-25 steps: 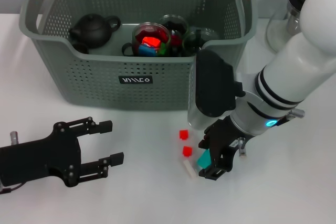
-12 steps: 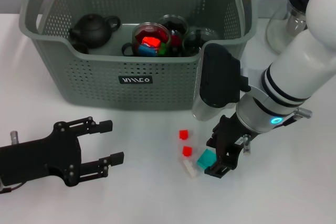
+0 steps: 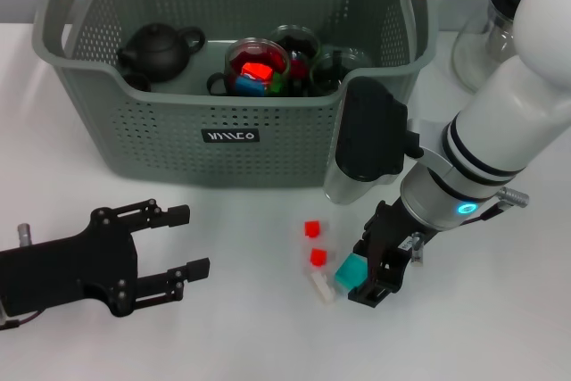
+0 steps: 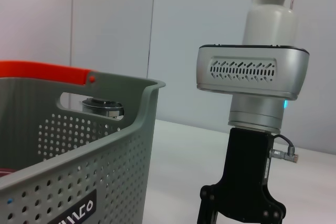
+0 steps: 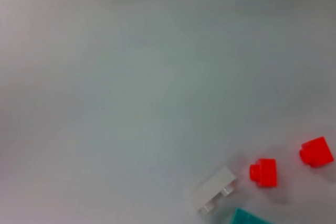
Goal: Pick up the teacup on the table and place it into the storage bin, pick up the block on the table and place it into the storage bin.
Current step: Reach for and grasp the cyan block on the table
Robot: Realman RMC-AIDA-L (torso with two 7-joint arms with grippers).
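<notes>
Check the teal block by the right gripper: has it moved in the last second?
No. The teal block still sits just right of the white block, which stayed put, between the right gripper's open fingers.

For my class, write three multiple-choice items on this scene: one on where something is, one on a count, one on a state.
1. Where is the black teapot?
A. inside the storage bin
B. on the table by the left gripper
C. held by the right gripper

2. How many red blocks lie on the table?
A. one
B. two
C. four

3. What is the right gripper doing?
A. shut on nothing
B. parked beside the bin
C. standing open around the teal block

Answers: 1 A, the teapot sits behind the bin's front wall. 2 B, one red block and another lie beside the white block. 3 C, the teal block sits between its open fingers; the left gripper hangs open above the table.
</notes>
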